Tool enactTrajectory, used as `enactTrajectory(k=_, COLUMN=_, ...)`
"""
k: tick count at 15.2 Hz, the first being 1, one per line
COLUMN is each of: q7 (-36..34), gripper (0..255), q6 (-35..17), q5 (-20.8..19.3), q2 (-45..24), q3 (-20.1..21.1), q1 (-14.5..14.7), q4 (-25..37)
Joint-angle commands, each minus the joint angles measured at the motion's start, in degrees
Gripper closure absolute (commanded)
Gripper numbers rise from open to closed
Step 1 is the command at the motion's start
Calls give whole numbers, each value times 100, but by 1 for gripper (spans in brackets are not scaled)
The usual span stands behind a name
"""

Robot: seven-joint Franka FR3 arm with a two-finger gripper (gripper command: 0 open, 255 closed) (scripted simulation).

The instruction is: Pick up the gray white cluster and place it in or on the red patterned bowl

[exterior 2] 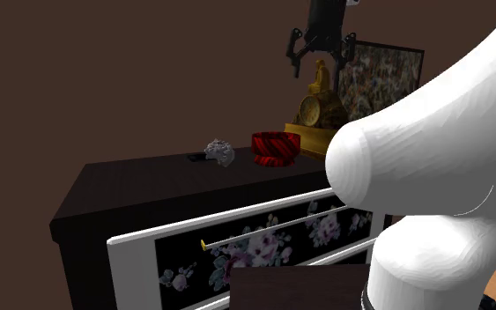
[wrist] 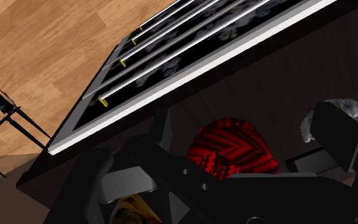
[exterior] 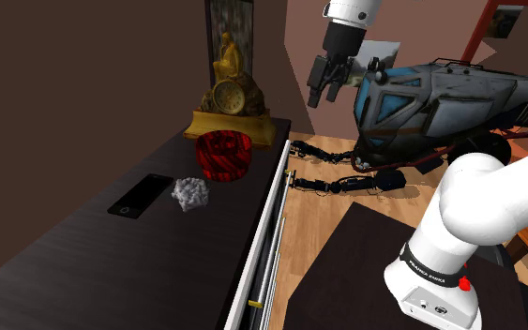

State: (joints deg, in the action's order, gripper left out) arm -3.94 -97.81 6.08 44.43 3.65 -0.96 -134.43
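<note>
The dark counter (exterior: 83, 253), fronted with floral drawers, carries everything the task needs. The white arm (exterior: 468, 202) reaches up over its far end, where a gold clock (exterior: 229, 94) stands. In front of the clock sits the red patterned bowl (exterior: 224, 155). The black tool (exterior: 324, 96) hangs high above that end, its fingers spread apart and holding nothing. The gray white cluster (exterior: 189, 192) lies on the counter top, near the bowl but apart from it, just beside one end of a flat black slab (exterior: 140, 197). The main risk, as I judge it, is the long way down. A descent from this height passes close to the clock and the bowl, and a spread finger could clip the bowl's rim or come down on the slab instead of the counter. The other risk is the grasp itself. The cluster is a pale, knobbly, crumpled-looking lump, smaller than the bowl and with no flat faces. Fingers closing off-centre may pinch a single bump and let it twist free, or push it along the smooth top.
</note>
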Motion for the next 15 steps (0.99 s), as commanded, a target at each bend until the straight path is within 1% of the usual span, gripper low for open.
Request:
enactTrajectory(k=1, q7=0, gripper=0, q6=0, q5=0, q2=0, q3=0, q1=0, q4=0)
enactTrajectory(k=5, q7=-741, gripper=0, q6=-499, q5=198, q2=-274, q3=591, q1=37, q4=-152)
enactTrajectory(k=9, q7=-1493, gripper=0, q6=-1002, q5=320, q2=-716, q3=1192, q1=31, q4=-149)
enactTrajectory(k=12, q7=-2078, gripper=0, q6=-1368, q5=331, q2=-1150, q3=1647, q1=-13, q4=-46)
enactTrajectory(k=15, q7=-2695, gripper=0, q6=-1712, q5=244, q2=-1664, q3=2109, q1=-105, q4=143)
